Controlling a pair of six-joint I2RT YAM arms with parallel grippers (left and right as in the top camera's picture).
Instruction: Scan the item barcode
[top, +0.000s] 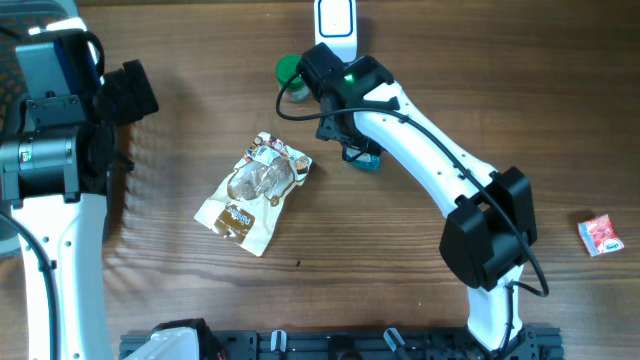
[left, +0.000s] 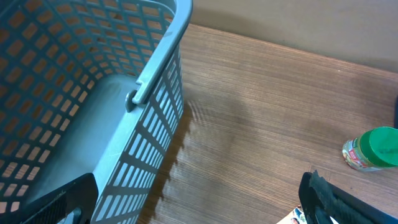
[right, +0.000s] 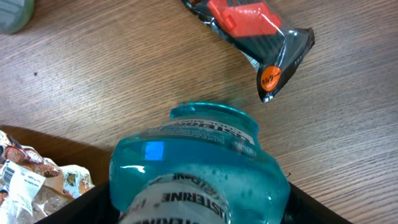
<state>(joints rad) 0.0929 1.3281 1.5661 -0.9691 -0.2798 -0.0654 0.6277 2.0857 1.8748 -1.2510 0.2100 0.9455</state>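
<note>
left fingers (left: 333, 202): spread wide, holding nothing, over bare tabletop (left: 267, 99) just beside the basket (left: 93, 93)
right fingers (right: 339, 211): clamped on the bottle (right: 199, 168), one on each side
bottle: clear teal with a printed white label band, near the middle of the far edge, a little short of the scanner (top: 335, 20); cannot tell whether it is lifted or touching the tabletop
scanner: white, at the middle of the far edge
basket: grey-blue slatted plastic, far left corner
jar (left: 373, 149): green lid, near the far edge, on the left-edge side of the bottle
snack bag (top: 255, 190): crinkled, lying flat at tabletop centre, apart from the bottle
black packet (right: 249, 25): red print and an orange sticker, lying flat near the bottle, not touching it
red packet (top: 600, 235): small, near the right edge, well apart from everything else
</note>
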